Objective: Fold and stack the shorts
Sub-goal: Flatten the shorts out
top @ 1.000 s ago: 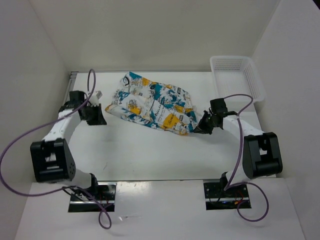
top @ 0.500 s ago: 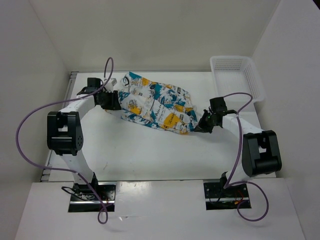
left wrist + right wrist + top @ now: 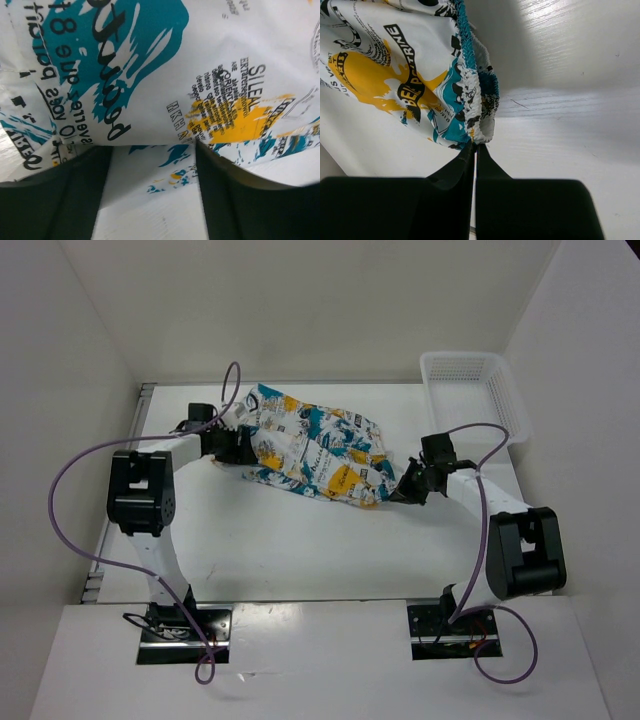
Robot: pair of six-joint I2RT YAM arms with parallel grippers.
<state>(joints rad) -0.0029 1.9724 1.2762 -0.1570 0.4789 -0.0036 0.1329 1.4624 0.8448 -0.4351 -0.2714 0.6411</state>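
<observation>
Centrally, logged one pair of shorts, lying rumpled across the far middle of the white desk. Recorded white cloth printed with teal-blue and orange-yellow patches and dark lettering.

Found the left tool low at the left edge of the shorts, touching the cloth. Saw, in the left wrist view, its two dark fingers held well apart, with printed cloth spread just beyond the tips and a lower layer showing in the gap between them; nothing pinched.

Found the right tool at the near right corner of the shorts. Saw, in the right wrist view, its fingers pressed together, with only a hairline between them, and nipped at the very tips on the gathered elastic edge of the cloth. Noted a soft shadow on the desk beside that edge.

Listed also a white mesh basket at the far right corner of the desk, well apart from the shorts, and a purple cable looping from the left arm.
</observation>
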